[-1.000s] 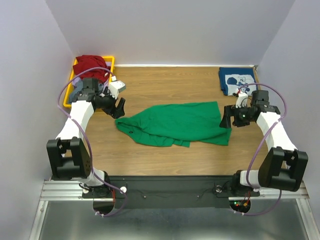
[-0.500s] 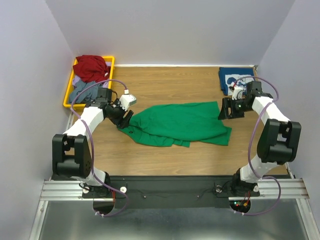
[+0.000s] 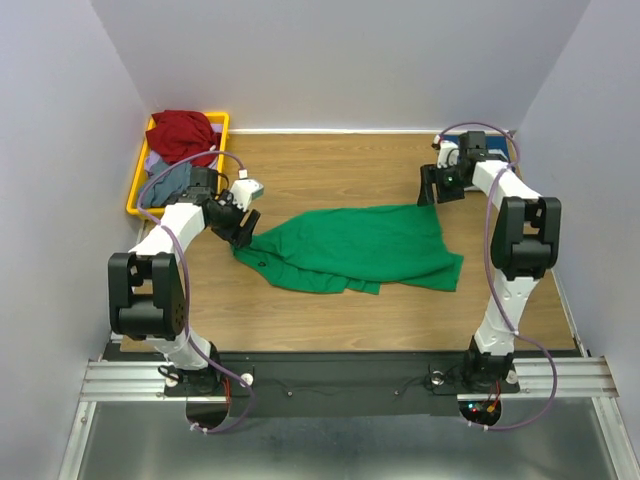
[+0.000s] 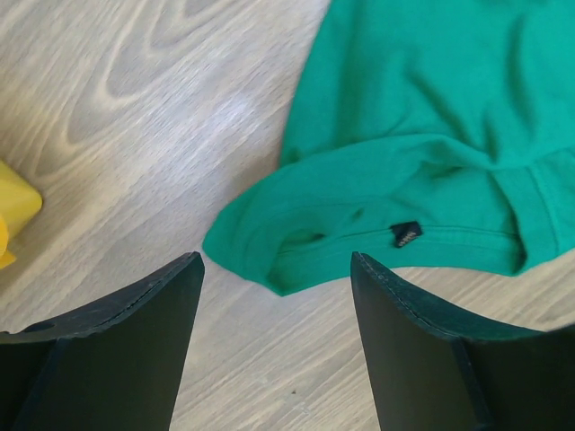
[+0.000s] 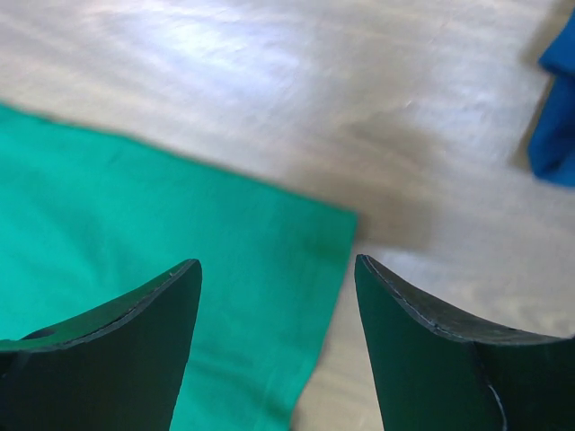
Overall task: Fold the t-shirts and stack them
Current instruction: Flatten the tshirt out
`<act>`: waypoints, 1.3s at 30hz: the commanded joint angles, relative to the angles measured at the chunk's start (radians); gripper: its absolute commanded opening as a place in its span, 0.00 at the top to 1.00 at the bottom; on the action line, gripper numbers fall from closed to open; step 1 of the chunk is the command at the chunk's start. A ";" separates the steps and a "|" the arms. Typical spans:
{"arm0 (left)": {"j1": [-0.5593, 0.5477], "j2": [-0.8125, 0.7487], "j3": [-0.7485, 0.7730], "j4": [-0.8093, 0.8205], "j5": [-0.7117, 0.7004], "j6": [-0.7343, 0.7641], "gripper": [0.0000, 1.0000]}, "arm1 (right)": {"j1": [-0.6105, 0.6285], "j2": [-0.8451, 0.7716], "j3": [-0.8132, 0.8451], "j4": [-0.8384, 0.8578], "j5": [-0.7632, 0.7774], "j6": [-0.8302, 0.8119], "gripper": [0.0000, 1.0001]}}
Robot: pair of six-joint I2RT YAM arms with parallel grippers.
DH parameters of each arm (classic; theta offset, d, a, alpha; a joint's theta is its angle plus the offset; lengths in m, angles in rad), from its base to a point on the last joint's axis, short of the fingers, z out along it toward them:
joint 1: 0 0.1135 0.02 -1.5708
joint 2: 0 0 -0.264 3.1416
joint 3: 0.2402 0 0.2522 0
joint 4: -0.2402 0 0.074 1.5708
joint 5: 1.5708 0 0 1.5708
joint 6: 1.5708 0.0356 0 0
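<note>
The bright green t-shirt (image 3: 350, 248) lies crumpled and spread across the middle of the wooden table. My left gripper (image 3: 243, 226) is open just above the shirt's left end. The left wrist view shows the green shirt's (image 4: 422, 117) folded edge and black tag (image 4: 406, 235) just past the open left gripper (image 4: 277, 269). My right gripper (image 3: 432, 187) is open above the shirt's back right corner, and the right wrist view shows that green corner (image 5: 135, 206) under the open right gripper (image 5: 277, 265). The navy blue t-shirt (image 5: 557, 108) lies at the back right, mostly hidden by my right arm.
A yellow basket (image 3: 137, 180) stands at the back left, holding a red cloth (image 3: 180, 132) and a grey one (image 3: 165, 180). White walls close in the table on three sides. Bare wood (image 3: 330, 165) shows behind and in front of the green shirt.
My right arm has swung back from the shirt's right edge to its back right corner, now covering the navy shirt. My left gripper has come in to the shirt's left end.
</note>
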 commanded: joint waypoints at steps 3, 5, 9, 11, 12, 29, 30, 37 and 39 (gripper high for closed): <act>0.008 0.021 0.037 0.002 -0.011 -0.021 0.21 | 0.013 0.091 0.109 0.035 0.108 -0.003 0.24; 0.007 0.035 0.038 0.015 -0.014 -0.026 0.21 | 0.015 0.118 0.116 0.037 0.112 -0.011 0.24; 0.007 0.076 0.060 0.024 -0.013 -0.038 0.21 | 0.025 0.149 0.118 0.035 0.107 -0.015 0.31; 0.007 0.097 0.072 0.019 0.005 -0.039 0.21 | 0.033 0.152 0.100 0.035 0.095 -0.017 0.43; 0.007 0.108 0.075 0.016 0.019 -0.035 0.21 | 0.034 0.154 0.092 0.035 0.076 -0.015 0.48; 0.013 0.148 0.303 -0.036 0.071 -0.065 1.00 | 0.002 0.005 0.222 0.014 0.061 0.004 0.99; 0.013 0.148 0.325 -0.037 0.074 -0.067 1.00 | -0.004 0.003 0.248 0.014 0.062 0.017 0.99; 0.014 0.186 0.546 0.051 0.030 -0.142 1.00 | -0.044 0.046 0.539 0.017 0.101 0.043 0.99; 0.013 0.220 0.657 0.079 0.016 -0.173 1.00 | -0.065 0.083 0.683 0.018 0.107 0.078 0.99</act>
